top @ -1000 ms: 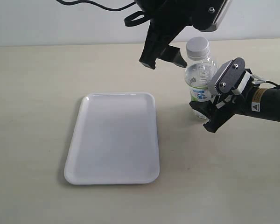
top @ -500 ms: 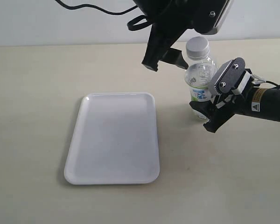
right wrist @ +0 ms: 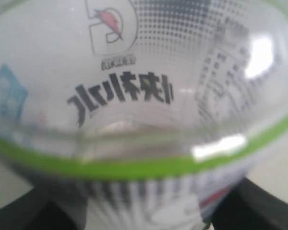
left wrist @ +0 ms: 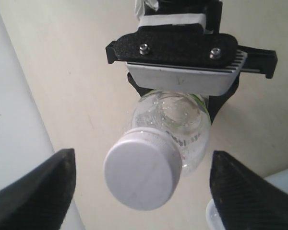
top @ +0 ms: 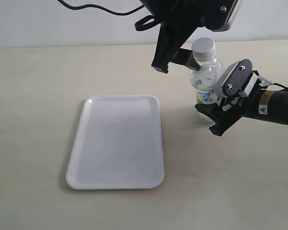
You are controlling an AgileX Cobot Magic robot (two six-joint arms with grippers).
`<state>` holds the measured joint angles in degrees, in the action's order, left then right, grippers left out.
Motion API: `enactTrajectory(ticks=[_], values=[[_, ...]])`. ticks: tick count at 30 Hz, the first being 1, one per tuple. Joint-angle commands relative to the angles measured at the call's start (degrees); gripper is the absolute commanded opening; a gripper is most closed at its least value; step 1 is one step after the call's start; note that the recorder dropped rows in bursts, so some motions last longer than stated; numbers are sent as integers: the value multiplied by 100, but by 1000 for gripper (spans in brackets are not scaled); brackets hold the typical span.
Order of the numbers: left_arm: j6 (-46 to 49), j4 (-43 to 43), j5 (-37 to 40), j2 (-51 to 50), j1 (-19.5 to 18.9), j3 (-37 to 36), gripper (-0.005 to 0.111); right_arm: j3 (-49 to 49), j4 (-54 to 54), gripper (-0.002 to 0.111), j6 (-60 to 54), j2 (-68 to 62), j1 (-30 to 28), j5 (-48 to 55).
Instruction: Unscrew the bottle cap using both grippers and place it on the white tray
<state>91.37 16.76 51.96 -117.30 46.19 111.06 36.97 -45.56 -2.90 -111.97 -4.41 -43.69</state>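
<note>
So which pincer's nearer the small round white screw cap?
Left. The left pincer hangs open at the white screw cap, a finger either side, not touching. The right pincer grips the clear plastic bottle lower down, at its label.

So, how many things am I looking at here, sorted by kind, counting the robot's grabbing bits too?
bottle: 1
bottle cap: 1
white tray: 1
end effectors: 2, the left end effector and the right end effector
Total: 5
</note>
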Motion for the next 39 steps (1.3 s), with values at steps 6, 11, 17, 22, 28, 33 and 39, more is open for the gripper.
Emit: enactTrajectory(ticks=[6,11,17,22,28,33,39], values=[[-49,50,-46,37,-18,17,74,2,60,0,1,63,-29,65],[-263,38,-46,37,-18,17,74,2,60,0,1,63,-29,65],[-276,14,-46,37,-18,17,73,2,60,0,1,63,-29,65],[-285,14,-46,-22,-18,17,58,2,60,0,1,63,-29,65],[-285,14,-46,-32,-40,17,56,2,60,0,1,63,-29,65],[-285,-22,-46,-32,-40,17,56,2,60,0,1,63,-29,65],[-285,-265,-46,-32,-40,17,39,2,60,0,1,63,-29,65]])
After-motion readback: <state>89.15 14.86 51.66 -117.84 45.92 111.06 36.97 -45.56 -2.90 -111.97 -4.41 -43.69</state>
